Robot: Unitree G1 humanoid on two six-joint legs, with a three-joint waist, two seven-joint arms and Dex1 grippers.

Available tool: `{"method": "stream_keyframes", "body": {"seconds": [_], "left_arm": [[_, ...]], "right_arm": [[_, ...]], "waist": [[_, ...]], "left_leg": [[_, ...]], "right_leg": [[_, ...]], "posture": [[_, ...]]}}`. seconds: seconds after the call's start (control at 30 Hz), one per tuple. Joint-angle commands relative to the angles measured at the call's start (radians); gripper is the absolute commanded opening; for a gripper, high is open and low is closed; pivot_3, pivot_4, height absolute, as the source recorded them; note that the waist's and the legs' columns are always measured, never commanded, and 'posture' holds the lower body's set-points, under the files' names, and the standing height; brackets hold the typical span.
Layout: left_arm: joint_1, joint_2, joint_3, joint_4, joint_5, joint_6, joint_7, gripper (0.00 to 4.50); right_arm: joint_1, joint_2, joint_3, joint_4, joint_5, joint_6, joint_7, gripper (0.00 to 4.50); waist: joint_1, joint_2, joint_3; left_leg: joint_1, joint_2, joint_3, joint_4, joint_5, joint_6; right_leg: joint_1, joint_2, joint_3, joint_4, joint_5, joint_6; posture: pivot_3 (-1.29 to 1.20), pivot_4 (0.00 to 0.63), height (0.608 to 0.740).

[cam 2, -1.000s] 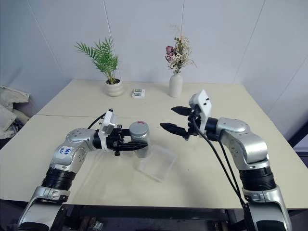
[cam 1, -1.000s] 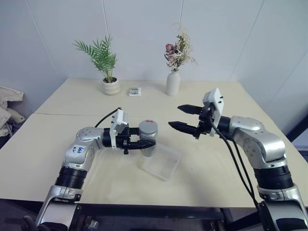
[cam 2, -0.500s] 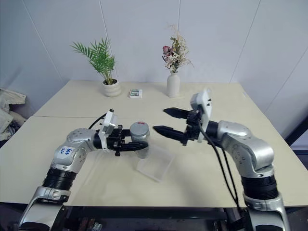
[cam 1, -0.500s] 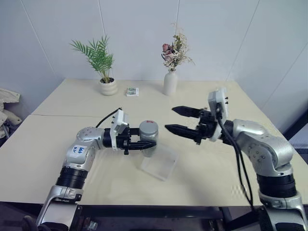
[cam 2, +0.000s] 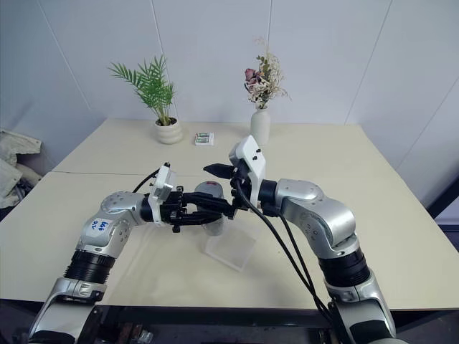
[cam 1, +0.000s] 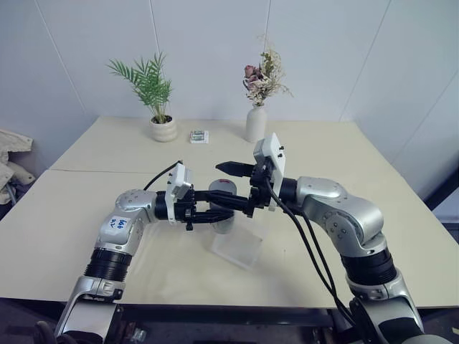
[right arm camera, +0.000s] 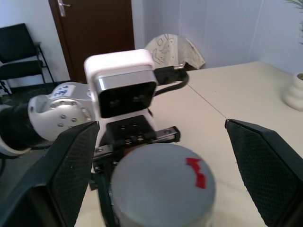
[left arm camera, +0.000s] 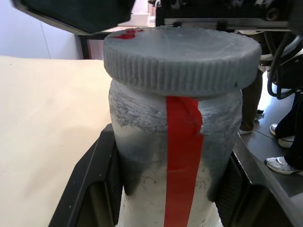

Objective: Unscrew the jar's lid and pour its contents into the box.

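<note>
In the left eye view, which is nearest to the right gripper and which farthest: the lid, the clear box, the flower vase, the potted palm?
1. The lid, between the open fingers of the right gripper.
2. The clear box, on the table just below, toward the robot.
3. The flower vase, at the table's far edge.
4. The potted palm, far edge, further left.

Pale beige worktop [cam 1: 86, 208]. At its far edge: green potted plant [cam 1: 152, 93] in a round white pot; small white packet [cam 1: 199, 136] just beside it; white flower vase [cam 1: 255, 123] holding dried flowers. Crumpled cream cloth [cam 1: 11, 154] off the left side.
</note>
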Motion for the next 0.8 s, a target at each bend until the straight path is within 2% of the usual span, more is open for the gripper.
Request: {"method": "stream_keyframes", "body": {"seconds": [0.03,0.37,0.8], "left_arm": [[-0.027,0.003,0.01,-0.024,-0.003,-0.009,0.002,2.07],[-0.03,0.003,0.011,-0.021,-0.004,-0.008,0.002,2.07],[-0.024,0.003,0.009,-0.025,-0.006,-0.01,0.006,2.07]], "right_arm": [[-0.033,0.014,0.027,0.013,-0.04,-0.041,0.011,4.48],[-0.042,0.019,0.035,0.04,-0.08,-0.051,0.025,4.48],[-0.007,-0.048,-0.037,0.02,-0.051,-0.029,0.05,4.48]], "waist": [[0.0,0.0,0.0],[-0.002,0.0,0.0],[-0.002,0.0,0.0]], "left_leg": [[0.0,0.0,0.0,0.0,0.0,0.0],[0.0,0.0,0.0,0.0,0.0,0.0],[0.0,0.0,0.0,-0.001,0.0,0.0]], "right_leg": [[0.0,0.0,0.0,0.0,0.0,0.0],[0.0,0.001,0.0,0.0,0.0,0.0],[0.0,0.001,0.0,0.0,0.0,0.0]], "posture": [[0.0,0.15,0.74],[0.0,0.15,0.74],[0.0,0.15,0.74]]}}
